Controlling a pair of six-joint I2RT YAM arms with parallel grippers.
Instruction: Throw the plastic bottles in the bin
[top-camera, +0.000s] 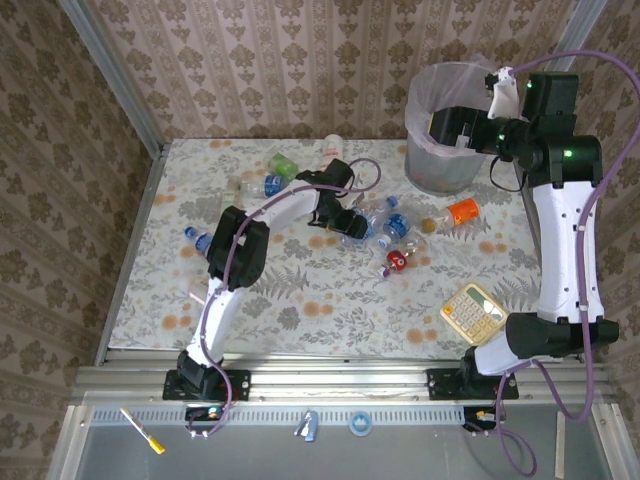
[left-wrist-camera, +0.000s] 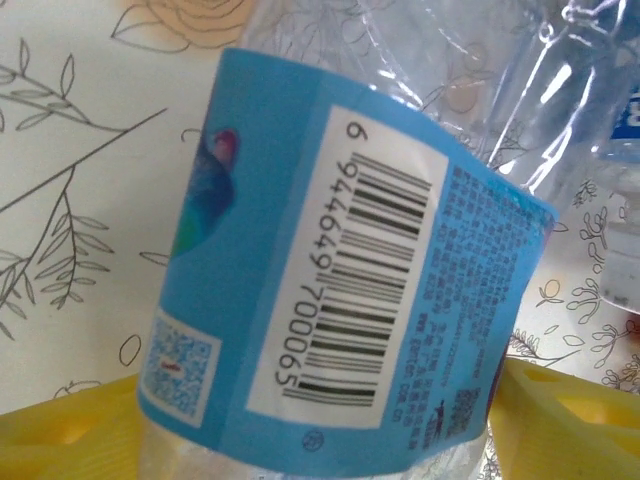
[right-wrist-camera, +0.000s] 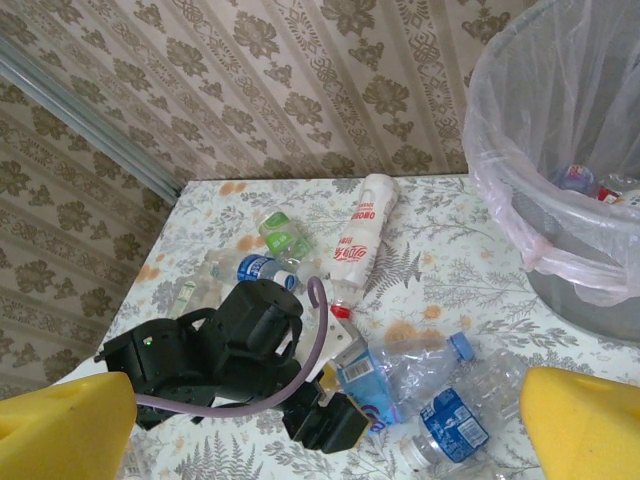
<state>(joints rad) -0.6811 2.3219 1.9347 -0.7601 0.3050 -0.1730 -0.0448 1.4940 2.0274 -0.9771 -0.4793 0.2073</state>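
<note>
Top view: the left tool (top-camera: 347, 222) is lowered onto the bottle heap in the middle of the floral surface (top-camera: 300, 300), right at a clear blue-label bottle (top-camera: 362, 232). The right tool (top-camera: 438, 125) is held up high by the rim of the bin (top-camera: 445, 172), at the far right corner. More bottles are scattered around, e.g. an orange-capped one (top-camera: 460, 212) near the bin's foot.

Left wrist view: the blue-label bottle (left-wrist-camera: 350, 280) is seen sitting squarely between the yellow fingers (left-wrist-camera: 60, 435) of the left tool (left-wrist-camera: 320, 445), barcode facing up. One finger is set on each side, very close to the label. Whether it's actually clamped or just straddled can't be told from here.

Right wrist view: the right tool (right-wrist-camera: 320, 440) is spread wide, with nothing held between its yellow fingers (right-wrist-camera: 580, 420). The bin (right-wrist-camera: 585, 300) is seen at the right, with a few bottles (right-wrist-camera: 580, 180) lying inside it. A white bottle (right-wrist-camera: 360, 230) is left lying on the surface, further back.
</note>
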